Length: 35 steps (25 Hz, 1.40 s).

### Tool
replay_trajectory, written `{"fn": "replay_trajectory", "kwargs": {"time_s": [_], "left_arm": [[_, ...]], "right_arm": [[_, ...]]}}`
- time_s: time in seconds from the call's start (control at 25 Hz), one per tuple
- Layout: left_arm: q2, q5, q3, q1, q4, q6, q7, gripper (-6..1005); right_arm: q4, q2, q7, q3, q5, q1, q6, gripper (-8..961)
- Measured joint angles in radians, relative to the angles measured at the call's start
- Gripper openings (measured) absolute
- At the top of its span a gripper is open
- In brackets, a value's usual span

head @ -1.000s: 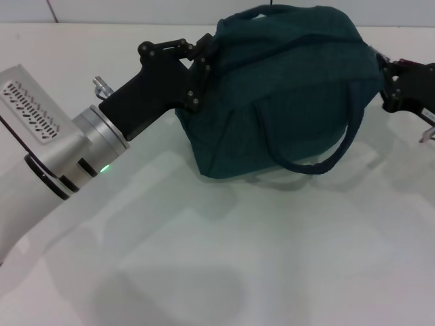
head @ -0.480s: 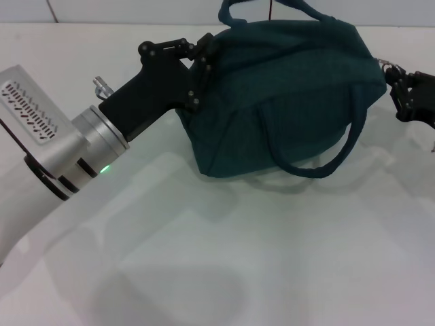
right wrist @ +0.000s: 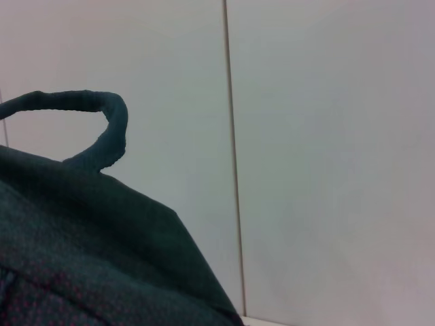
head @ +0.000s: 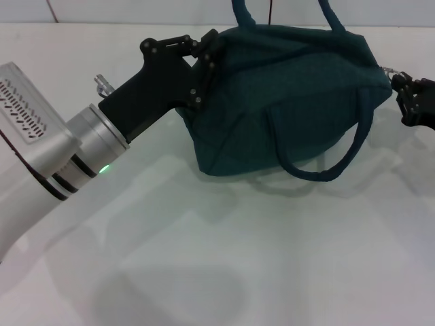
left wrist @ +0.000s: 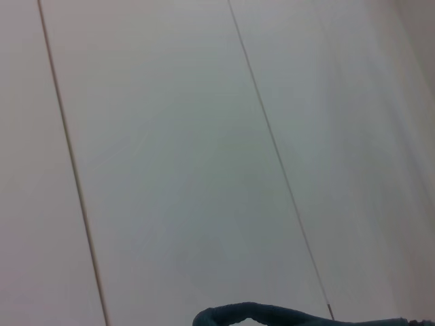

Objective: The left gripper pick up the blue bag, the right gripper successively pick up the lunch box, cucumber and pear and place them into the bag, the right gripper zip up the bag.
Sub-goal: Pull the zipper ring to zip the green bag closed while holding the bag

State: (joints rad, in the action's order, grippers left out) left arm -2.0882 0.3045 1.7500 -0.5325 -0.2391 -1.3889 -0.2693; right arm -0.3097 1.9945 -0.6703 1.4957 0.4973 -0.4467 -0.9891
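While clamping the blue bag at its left end, left gripper holding steady. Right gripper at the bag's right end, closed on the zip pull; pulling evenly along the zip.

White glossy tabletop with soft shadows and faint reflections, pale panelled wall behind, thin dark vertical seams between panels, one seam running floor-to-top in the right wrist view, even diffuse lighting, slight green cast on the table
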Motion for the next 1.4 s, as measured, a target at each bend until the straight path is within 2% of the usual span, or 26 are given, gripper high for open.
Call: {"fn": "replay_trajectory", "kwargs": {"time_s": [0.2, 0.4, 0.64, 0.76, 0.96, 1.2, 1.4], "left_arm": [[-0.006, -0.007, -0.006, -0.005, 0.008, 0.033, 0.000, 91], [-0.013, -0.015, -0.007, 0.004, 0.002, 0.053, -0.002, 95], [-0.015, -0.050, -0.005, 0.022, 0.001, 0.047, -0.050, 101], [-0.016, -0.070, -0.001, 0.032, 0.000, 0.037, -0.053, 213], [-0.016, -0.088, -0.003, 0.062, -0.001, -0.040, -0.063, 408], [-0.016, -0.136, -0.001, 0.087, 0.001, -0.082, -0.089, 613], [-0.012, -0.135, -0.001, 0.095, 0.001, -0.108, -0.110, 754]], "right_arm": [[-0.008, 0.011, 0.002, 0.000, 0.002, -0.006, 0.005, 37], [-0.013, 0.012, -0.002, -0.004, -0.005, -0.006, -0.003, 39], [-0.014, 0.015, -0.003, -0.038, -0.005, -0.002, -0.024, 285], [-0.014, 0.016, -0.003, -0.054, -0.005, 0.009, -0.086, 404], [-0.015, 0.016, -0.003, -0.084, -0.005, 0.042, -0.223, 479], [-0.015, 0.016, -0.004, -0.091, 0.002, 0.049, -0.259, 568], [-0.016, 0.016, -0.004, -0.089, 0.003, 0.051, -0.288, 566]]}}
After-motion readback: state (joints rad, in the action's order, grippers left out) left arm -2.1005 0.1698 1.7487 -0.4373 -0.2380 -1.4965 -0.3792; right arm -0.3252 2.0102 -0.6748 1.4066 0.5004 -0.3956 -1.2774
